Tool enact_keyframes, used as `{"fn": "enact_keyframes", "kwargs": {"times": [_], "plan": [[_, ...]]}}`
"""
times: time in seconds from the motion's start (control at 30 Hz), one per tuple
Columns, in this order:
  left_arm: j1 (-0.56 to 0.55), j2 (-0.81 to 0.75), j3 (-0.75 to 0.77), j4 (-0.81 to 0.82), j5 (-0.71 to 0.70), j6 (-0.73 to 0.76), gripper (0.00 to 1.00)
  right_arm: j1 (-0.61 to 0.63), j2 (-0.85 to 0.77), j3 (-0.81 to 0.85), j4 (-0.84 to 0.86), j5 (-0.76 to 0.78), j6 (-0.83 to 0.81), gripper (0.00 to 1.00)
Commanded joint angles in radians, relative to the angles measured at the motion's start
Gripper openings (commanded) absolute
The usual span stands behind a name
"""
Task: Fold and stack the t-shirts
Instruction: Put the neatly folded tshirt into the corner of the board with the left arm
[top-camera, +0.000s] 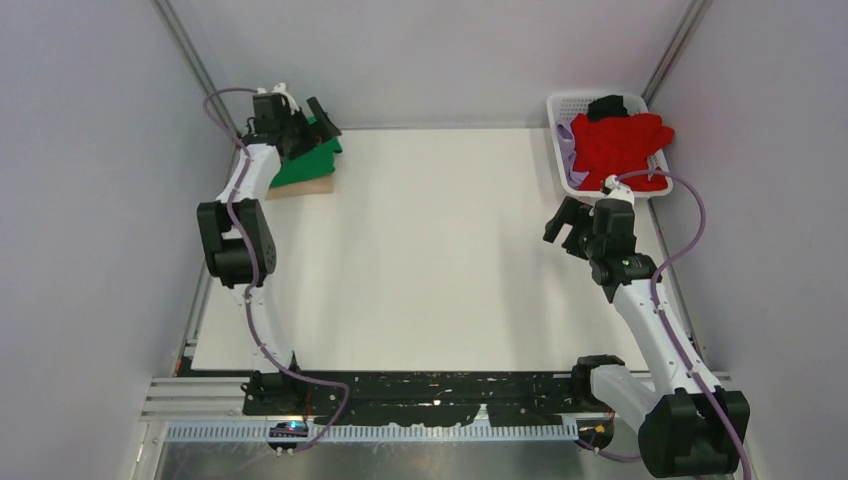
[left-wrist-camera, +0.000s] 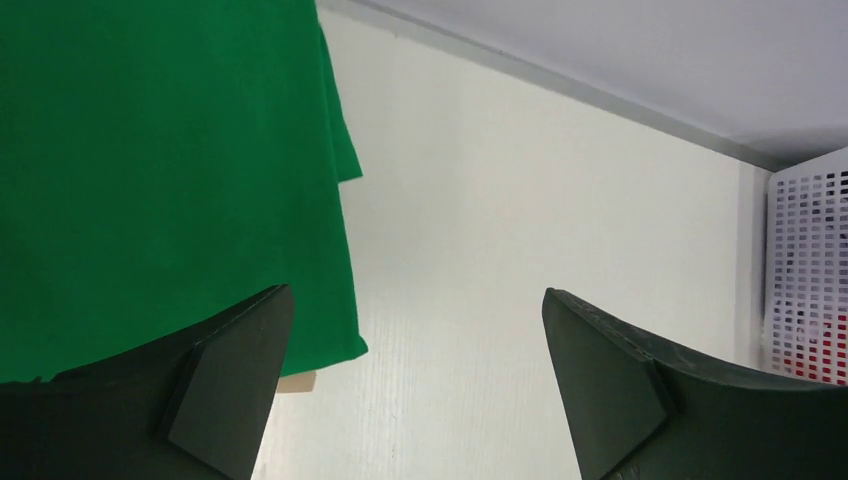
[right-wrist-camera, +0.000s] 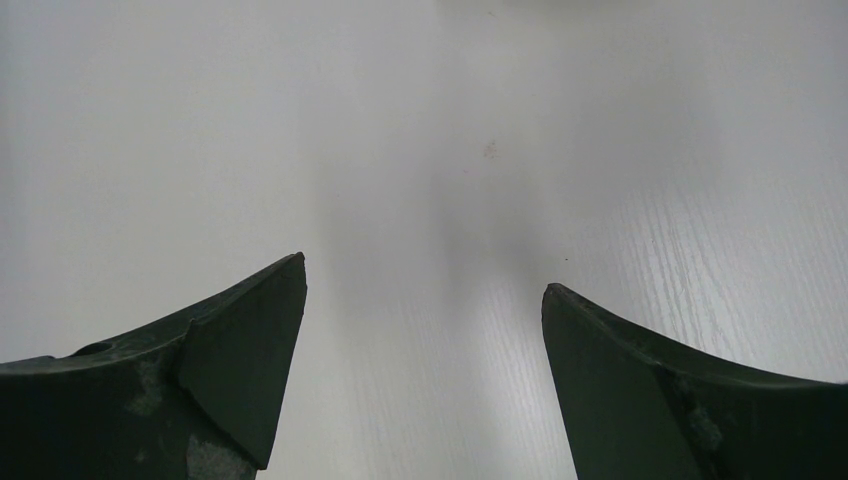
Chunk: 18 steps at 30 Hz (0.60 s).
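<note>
A folded bright green t-shirt lies on a folded tan t-shirt at the far left of the table. My left gripper hangs just over that stack, open and holding nothing. In the left wrist view the green t-shirt fills the left side, a tan corner peeks out below it, and the left gripper is spread over bare table. A red t-shirt is draped over the basket at the far right. My right gripper stands open in front of that basket; the right gripper shows only tabletop between its fingers.
The white lattice basket stands at the far right corner, with a lilac garment and a black garment in it. The basket also shows at the right edge of the left wrist view. Grey walls close the table on three sides.
</note>
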<state>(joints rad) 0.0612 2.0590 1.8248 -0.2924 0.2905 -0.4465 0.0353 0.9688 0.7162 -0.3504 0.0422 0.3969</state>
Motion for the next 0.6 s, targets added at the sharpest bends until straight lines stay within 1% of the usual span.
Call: {"fn": "enact_keyframes", "kwargs": {"times": [0.0,0.13,0.3,0.43,0.57], "plan": [[0.006,0.119,0.047,0.028,0.115,-0.151,1.00,-0.005,-0.002,0.004,0.055,-0.004,-0.022,0.95],[0.006,0.213,0.122,-0.055,0.078,-0.164,1.00,-0.005,-0.005,-0.008,0.068,-0.016,-0.029,0.95],[0.007,0.265,0.135,-0.112,0.088,-0.183,1.00,-0.005,-0.008,-0.011,0.069,-0.012,-0.031,0.95],[0.002,0.239,0.129,-0.112,0.120,-0.175,1.00,-0.007,-0.016,-0.009,0.070,-0.020,-0.030,0.95],[0.000,0.142,0.148,-0.155,0.110,-0.134,0.99,-0.005,-0.040,-0.007,0.070,-0.022,-0.031,0.95]]}}
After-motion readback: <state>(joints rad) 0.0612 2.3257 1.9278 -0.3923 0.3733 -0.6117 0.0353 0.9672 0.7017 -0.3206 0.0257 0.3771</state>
